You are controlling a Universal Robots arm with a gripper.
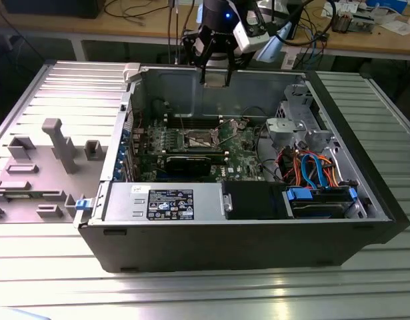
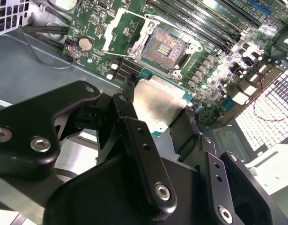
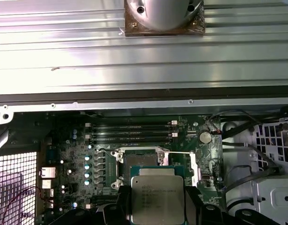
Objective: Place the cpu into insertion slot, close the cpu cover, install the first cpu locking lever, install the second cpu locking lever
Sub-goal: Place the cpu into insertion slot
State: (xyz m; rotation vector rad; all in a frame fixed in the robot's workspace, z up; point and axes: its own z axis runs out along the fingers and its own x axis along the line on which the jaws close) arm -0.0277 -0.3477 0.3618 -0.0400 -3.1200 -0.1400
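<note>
We see the gripper [image 1: 216, 77] hanging over the far wall of an open computer case [image 1: 225, 248], which lies on its side on a ribbed metal tabletop [image 1: 191, 293]. Its black fingers [image 2: 126, 107] are narrowed onto the cpu [image 2: 158, 104], pinching two opposite edges of the chip so that the dull silver top faces the first wrist view. In both wrist views the chip sits between the fingers, raised above the green motherboard and touching nothing else.

The insertion slot [image 2: 163, 47] is on the board below the gripper, a little nearer to us in the exterior view, and its dark contact field is bare. The cpu cover [image 2: 109, 32] is swung open beside the slot, with green board showing through its square middle opening. We can also make out thin silver wire arms lifted around the slot in the exterior view.

On the far side of the slot run the long black memory slots [image 3: 129, 131], and a round coin battery [image 3: 205, 137] sits close by. Nearer to us, a black graphics card [image 1: 188, 163] lies across the board. A grey power supply box [image 1: 165, 202] fills the near edge of the case. A grey plastic fixture [image 1: 58, 143] rests on the tabletop at the exterior view's left, well apart from the gripper.
</note>
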